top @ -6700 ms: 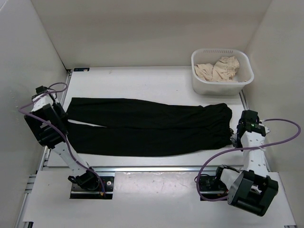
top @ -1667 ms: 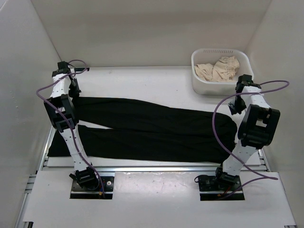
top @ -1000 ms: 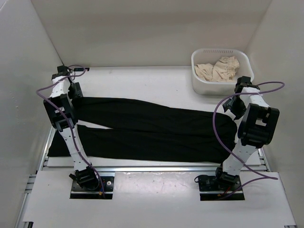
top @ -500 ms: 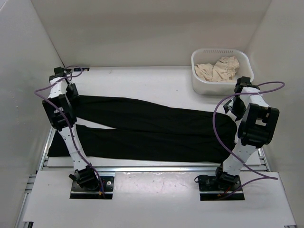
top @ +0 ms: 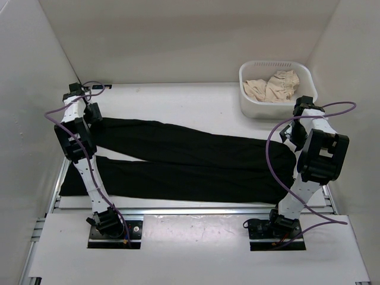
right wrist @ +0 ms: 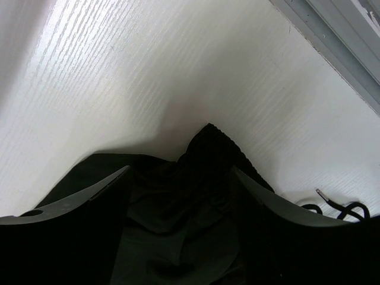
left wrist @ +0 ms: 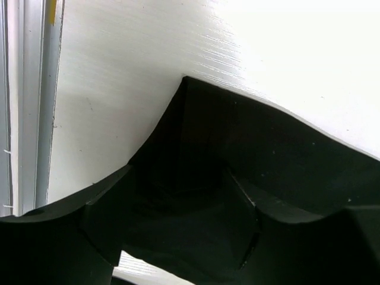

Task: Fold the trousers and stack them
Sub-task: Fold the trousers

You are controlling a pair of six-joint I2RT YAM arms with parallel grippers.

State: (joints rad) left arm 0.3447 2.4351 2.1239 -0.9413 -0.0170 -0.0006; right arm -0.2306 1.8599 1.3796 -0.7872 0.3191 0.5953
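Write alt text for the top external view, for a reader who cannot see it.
Black trousers lie flat across a white table, legs pointing left, waist right. The left arm reaches to the far leg's hem, the right arm to the waist's far corner; a white basket holding beige cloth sits far right.

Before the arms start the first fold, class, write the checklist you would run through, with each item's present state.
1. Trousers spread out, both legs straight: ok.
2. Left gripper over the far leg's hem corner: ok.
3. Right gripper over the waistband: ok.
4. Jaws closed on the cloth: not ok, both pairs stand apart.
5. White basket apart from the trousers: ok.
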